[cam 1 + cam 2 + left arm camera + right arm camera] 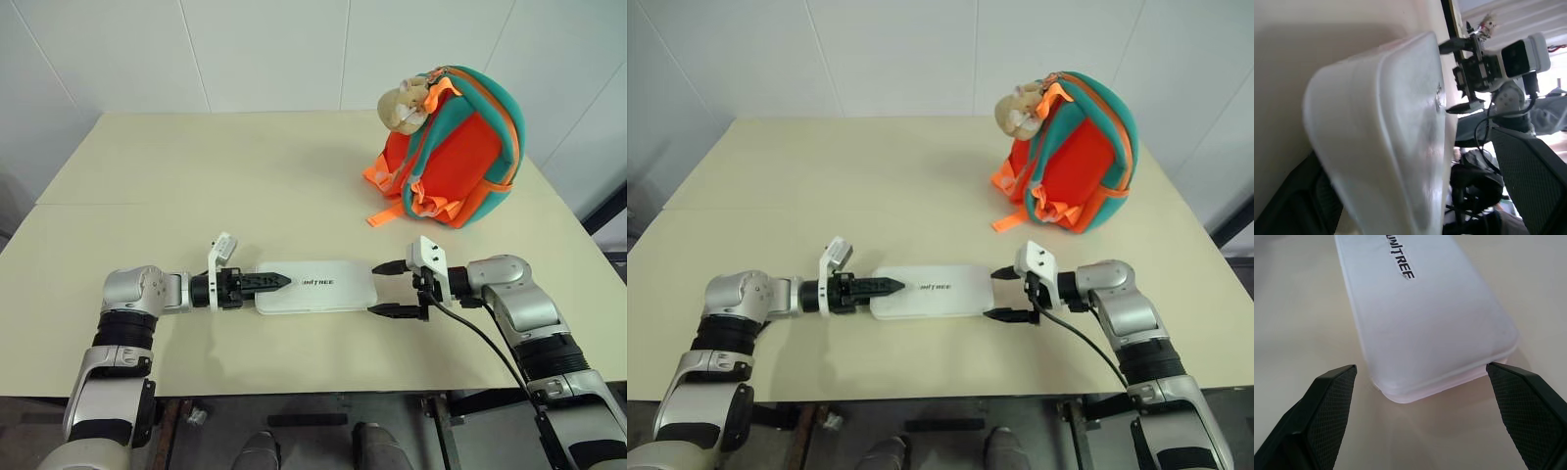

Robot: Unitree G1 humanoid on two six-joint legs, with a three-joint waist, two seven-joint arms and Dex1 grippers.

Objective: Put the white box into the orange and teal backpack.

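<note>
Head views. Table (147, 176): cream top, near edge visible across the lower part of the view, far edge against a white wall; a thin seam runs across its left half. Wide bare surface lies left of and behind the box.

White box (315, 286): lies flat and lengthwise near the front edge, dark lettering on top. Its left end is partly covered by the left gripper (263, 282), whose dark fingers lie over that end; from here one finger hides the other, and whether they touch the box cannot be told. Its right end sits between the spread fingers of the right gripper (394, 290), one finger behind the corner, one in front; a small gap shows on both sides, nothing grasped.

Orange and teal backpack (453, 147): stands upright at the far right of the table, well apart from the box, plush head at its top, orange webbing trailing onto the table. Its opening cannot be made out.

Left wrist view. The box (1386, 127) looms large and blurred, its near end cut off below. A dark finger (1298, 205) shows beside it at the lower edge, contact unclear. Beyond the far end stands the right gripper (1459, 76), jaws apart.

Right wrist view. Box end (1430, 333), rounded corners, lettering partly cut off above. Both fingertips (1327, 401) stand wide on either side, clear of the box, its end between them.
</note>
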